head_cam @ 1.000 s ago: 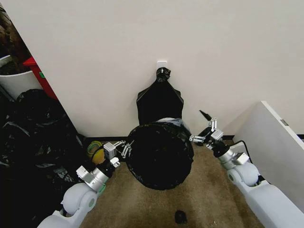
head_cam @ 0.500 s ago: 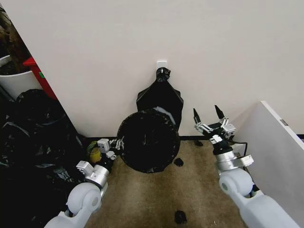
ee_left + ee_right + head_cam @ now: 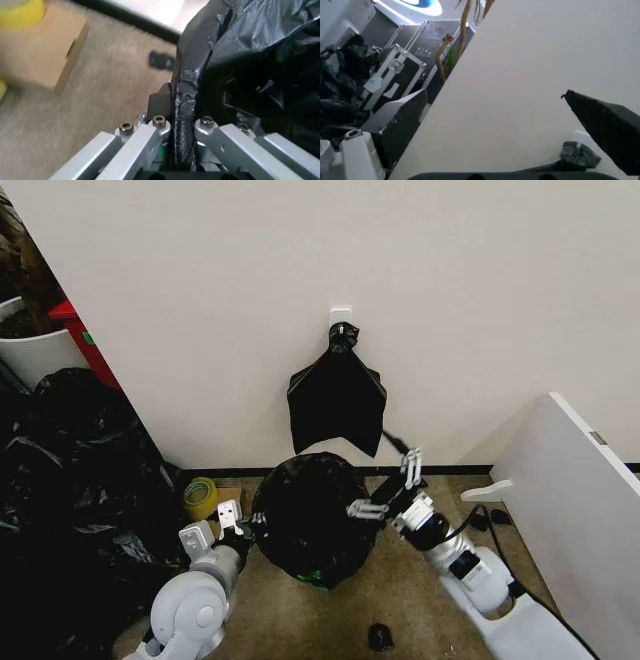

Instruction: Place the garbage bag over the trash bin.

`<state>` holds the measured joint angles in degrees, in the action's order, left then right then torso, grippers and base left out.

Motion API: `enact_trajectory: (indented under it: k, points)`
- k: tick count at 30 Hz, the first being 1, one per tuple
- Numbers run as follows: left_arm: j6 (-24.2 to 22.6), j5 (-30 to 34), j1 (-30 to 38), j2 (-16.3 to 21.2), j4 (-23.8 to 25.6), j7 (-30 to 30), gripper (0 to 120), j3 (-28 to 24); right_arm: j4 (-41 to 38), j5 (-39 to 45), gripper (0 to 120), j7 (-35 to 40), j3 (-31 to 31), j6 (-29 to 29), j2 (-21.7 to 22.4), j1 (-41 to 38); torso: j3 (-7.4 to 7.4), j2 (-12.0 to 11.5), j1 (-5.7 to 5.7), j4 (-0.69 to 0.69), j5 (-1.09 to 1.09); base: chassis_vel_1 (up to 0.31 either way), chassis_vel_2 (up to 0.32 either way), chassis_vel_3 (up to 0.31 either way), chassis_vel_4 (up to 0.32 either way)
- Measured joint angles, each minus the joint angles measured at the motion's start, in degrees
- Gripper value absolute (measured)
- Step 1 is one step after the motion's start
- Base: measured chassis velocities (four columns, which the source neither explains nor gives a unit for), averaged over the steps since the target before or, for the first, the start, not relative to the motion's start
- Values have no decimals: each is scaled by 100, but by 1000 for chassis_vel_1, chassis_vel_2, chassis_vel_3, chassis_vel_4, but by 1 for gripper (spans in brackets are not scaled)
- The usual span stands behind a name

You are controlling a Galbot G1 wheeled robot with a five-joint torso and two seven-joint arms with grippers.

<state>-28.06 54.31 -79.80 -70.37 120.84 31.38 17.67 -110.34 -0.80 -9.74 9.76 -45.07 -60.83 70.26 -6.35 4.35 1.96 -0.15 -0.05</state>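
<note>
Garbage bag [image 3: 310,520], glossy and black, lies stretched over a round form on the carpet [image 3: 440,600] just in front of the wall [image 3: 450,300], directly below the flat fan-shaped black bundle [image 3: 337,405] that hangs from a small white hook [image 3: 341,314] on that wall. At the bag's lower edge a small patch of green [image 3: 316,578] peeks out; whether that is the trash bin itself I cannot tell, since the bag covers whatever it wraps. The left gripper [image 3: 232,520] sits against the bag's left side, and in the left wrist view its fingers [image 3: 150,137] are pressed together on a crinkled fold of the bag [image 3: 182,108], pinching the plastic between them. The right gripper [image 3: 390,490] is at the bag's upper right edge with its fingers spread apart, one finger [image 3: 365,509] lying across the bag's rim and the other angled up toward the wall; it grips nothing. A roll of yellow tape [image 3: 200,498] rests on a cardboard piece [image 3: 45,56] to the left of the bag, near the baseboard. Farther left of the bag a heap of bulging black sacks [image 3: 70,490] fills the corner. A white panel [image 3: 580,500] stands to the right of the bag, and a small dark scrap [image 3: 380,637] lies on the carpet in front of it.
</note>
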Motion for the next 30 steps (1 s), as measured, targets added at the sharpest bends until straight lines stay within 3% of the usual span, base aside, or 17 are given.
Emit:
enact_trajectory:
  k: [4, 8, 13, 19, 22, 24, 25, 26, 27, 28, 30]
  points:
    - [-217, 132, -13, -82, -46, 234, 8, -8, 76, -63, 100, -1, -59, -19, -69, 25, 0, 0, 0, 0, 1, 0, 0, 0, 0]
    - [-491, 230, -91, -46, 66, 419, 28, 46, 141, -72, 100, -1, -89, -17, -92, 14, 0, 0, 0, 1, 0, 0, 0, 0, 0]
    - [-621, 297, -190, 10, 306, 515, 39, 130, 169, -60, 100, 1, -92, -9, -109, -1, 0, 0, 0, 1, 1, 0, 0, 0, 0]
    - [-846, 279, -407, 133, 1255, 783, 66, 280, 196, -30, 100, 135, -43, 55, -172, 66, 0, 0, 0, 1, 1, 0, 0, 0, 0]
    - [-652, -277, -480, 225, 1536, 745, 74, 301, 132, -2, 100, 478, -28, 263, -204, 141, 0, 0, 0, 0, 2, 0, 0, 0, 0]
    - [925, -1694, -630, 321, 1540, -5, 86, 348, -129, 356, 100, 1204, -37, 868, -261, 297, 0, 0, 0, 2, 2, 0, 0, 0, 0]
    - [1340, -2021, -637, 327, 1460, -245, 88, 367, -219, 456, 100, 1402, -44, 1048, -280, 335, 0, 0, 0, 2, 3, 0, 0, 0, 0]
    - [1340, -2021, -637, 327, 1460, -245, 88, 367, -219, 456, 100, 1402, -44, 1048, -280, 335, 0, 0, 0, 2, 3, 0, 0, 0, 0]
    - [2233, -2655, -620, 322, 1293, -721, 94, 410, -463, 693, 100, 1838, -46, 1541, -342, 416, -1, 0, 0, 1, -2, 0, 0, 0, 0]
    - [2675, -2997, -577, 305, 1251, -954, 97, 440, -661, 864, 100, 2131, -9, 1946, -403, 465, -1, 0, 0, 0, -3, 0, 0, 0, 0]
    - [2911, -3174, -545, 285, 1252, -1097, 98, 471, -787, 968, 100, 2291, 41, 2226, -442, 490, 0, 0, 0, 0, 2, 0, 0, 0, 0]
